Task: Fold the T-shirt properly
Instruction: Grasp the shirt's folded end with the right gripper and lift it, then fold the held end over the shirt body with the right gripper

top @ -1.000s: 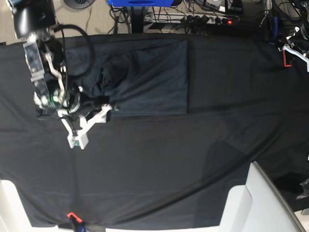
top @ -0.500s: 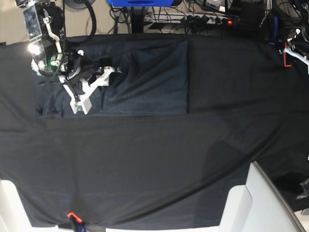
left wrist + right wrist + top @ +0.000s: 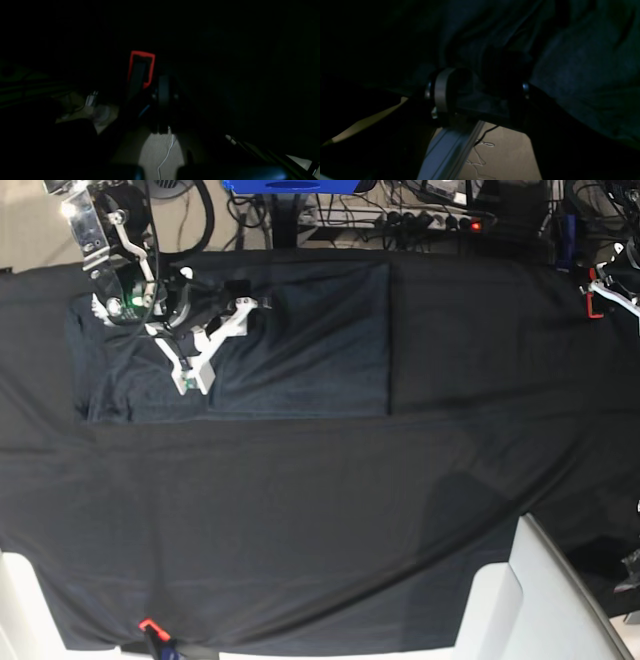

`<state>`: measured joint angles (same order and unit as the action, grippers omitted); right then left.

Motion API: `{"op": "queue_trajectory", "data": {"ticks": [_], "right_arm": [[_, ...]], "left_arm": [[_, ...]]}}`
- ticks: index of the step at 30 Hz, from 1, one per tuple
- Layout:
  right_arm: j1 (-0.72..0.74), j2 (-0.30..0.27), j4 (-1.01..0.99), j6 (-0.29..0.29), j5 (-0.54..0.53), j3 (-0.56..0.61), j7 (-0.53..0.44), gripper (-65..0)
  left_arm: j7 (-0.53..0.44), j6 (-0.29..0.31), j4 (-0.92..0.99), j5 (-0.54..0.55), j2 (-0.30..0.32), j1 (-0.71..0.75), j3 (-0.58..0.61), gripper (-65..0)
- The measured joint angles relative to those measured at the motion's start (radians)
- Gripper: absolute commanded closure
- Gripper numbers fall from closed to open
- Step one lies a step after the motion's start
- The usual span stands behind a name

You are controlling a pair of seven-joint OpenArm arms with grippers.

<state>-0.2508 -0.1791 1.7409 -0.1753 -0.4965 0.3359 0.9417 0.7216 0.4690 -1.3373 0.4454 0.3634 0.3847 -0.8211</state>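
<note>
the tabletop [image 3: 300,520] is covered edge to edge by a plain black cloth [image 3: 330,580], which sags a little along its near side. on the far left part of it lies the t-shirt [image 3: 310,350], a dark slate-grey rectangle folded flat, with a straight edge on its right and rumpled folds at its left end. the right arm reaches over that left end; the right pincer [image 3: 215,345] hangs low above the rumpled fabric, its white fingers [image 3: 243,311] spread partway, and whether they pinch any cloth i cannot tell. at the far right edge sits the left pincer [image 3: 598,290], closed, nothing in it, beside a small red clamp [image 3: 141,67].
</note>
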Motion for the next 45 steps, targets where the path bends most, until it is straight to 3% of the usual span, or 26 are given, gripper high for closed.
{"op": "queue_trajectory", "data": {"ticks": [5, 10, 12, 17, 27, 31, 40, 45], "right_arm": [[-0.019, 0.001, 0.0, 0.0, 0.0, 0.0, -0.012, -26.4], [-0.019, 0.0, 0.0, 0.0, 0.0, 0.0, -0.011, -4.7], [-0.024, 0.0, 0.0, 0.0, -0.001, 0.0, -0.011, -0.6], [-0.031, 0.0, 0.0, 0.0, -0.001, 0.0, 0.047, -0.6], [-0.043, -0.003, 0.0, -0.001, 0.0, -0.002, 0.055, -0.6], [-0.041, -0.005, 0.0, -0.105, 0.0, -0.002, 0.055, -0.5], [-0.036, -0.005, 0.043, -0.117, -0.004, -0.006, 0.116, -0.6], [-0.032, -0.002, 0.039, -0.122, 0.004, -0.098, 0.118, -0.8]], "left_arm": [[0.0, 0.0, 0.001, -0.001, 0.001, 0.001, 0.0, 0.0], [0.0, 0.0, 0.001, 0.0, 0.0, 0.0, 0.0, 0.0], [0.0, 0.0, 0.001, -0.001, 0.0, 0.0, 0.0, 0.0], [0.0, 0.0, 0.001, 0.0, 0.0, 0.0, 0.0, 0.0], [0.0, 0.0, 0.001, 0.0, 0.0, 0.0, 0.0, 0.0], [0.0, 0.0, 0.001, 0.0, 0.0, 0.0, 0.0, 0.0], [0.0, 0.0, 0.001, 0.0, 0.0, 0.0, 0.0, 0.0], [0.0, 0.0, 0.001, 0.0, 0.001, 0.0, 0.0, 0.0]]}}
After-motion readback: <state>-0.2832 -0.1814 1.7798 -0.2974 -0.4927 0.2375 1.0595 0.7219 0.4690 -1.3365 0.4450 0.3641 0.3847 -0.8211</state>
